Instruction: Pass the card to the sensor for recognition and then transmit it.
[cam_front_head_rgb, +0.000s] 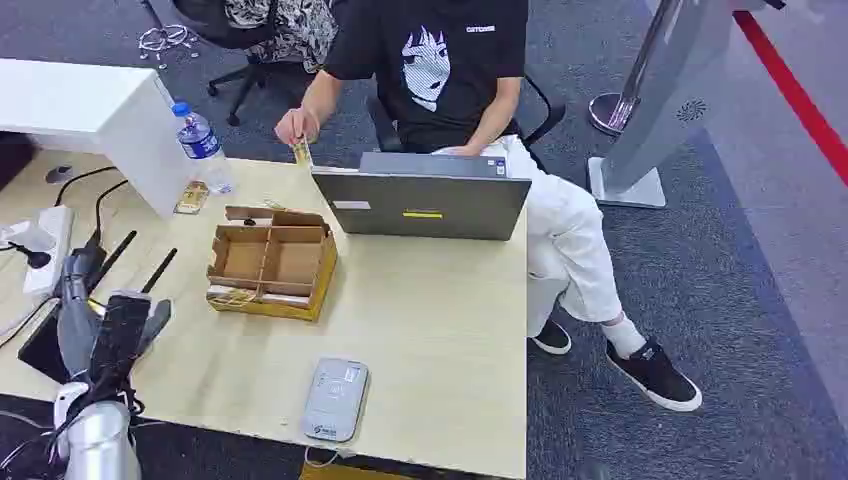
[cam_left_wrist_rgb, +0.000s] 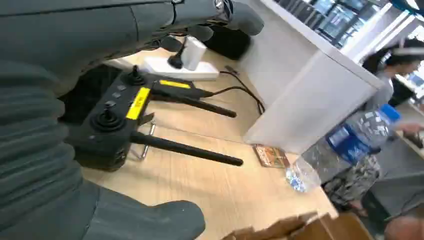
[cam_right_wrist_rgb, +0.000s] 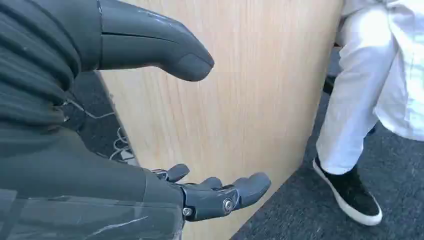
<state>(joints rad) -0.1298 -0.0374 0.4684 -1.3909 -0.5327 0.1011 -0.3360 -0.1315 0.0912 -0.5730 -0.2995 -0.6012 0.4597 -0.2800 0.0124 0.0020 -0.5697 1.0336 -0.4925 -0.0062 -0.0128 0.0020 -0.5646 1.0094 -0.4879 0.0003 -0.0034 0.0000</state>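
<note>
A person seated behind the table holds a small card (cam_front_head_rgb: 301, 151) upright by the laptop's far left corner. A second, brownish card (cam_front_head_rgb: 192, 197) (cam_left_wrist_rgb: 270, 156) lies flat on the table beside the water bottle. The sensor (cam_front_head_rgb: 336, 399), a flat grey reader, sits near the table's front edge. My left hand (cam_front_head_rgb: 120, 335) (cam_left_wrist_rgb: 45, 150) hovers at the table's left end over a black remote controller (cam_left_wrist_rgb: 112, 125), fingers apart, holding nothing. My right hand (cam_right_wrist_rgb: 100, 170) is open and empty, close to the table's side edge, thumb and fingers spread.
An open cardboard tray (cam_front_head_rgb: 222, 257) stands mid-table, a grey laptop (cam_front_head_rgb: 425, 205) behind it. A water bottle (cam_front_head_rgb: 205, 148) (cam_left_wrist_rgb: 350, 142), a white partition (cam_front_head_rgb: 90, 105) and a power strip (cam_front_head_rgb: 52, 235) crowd the left. The person's legs (cam_right_wrist_rgb: 360, 100) are next to the table's right side.
</note>
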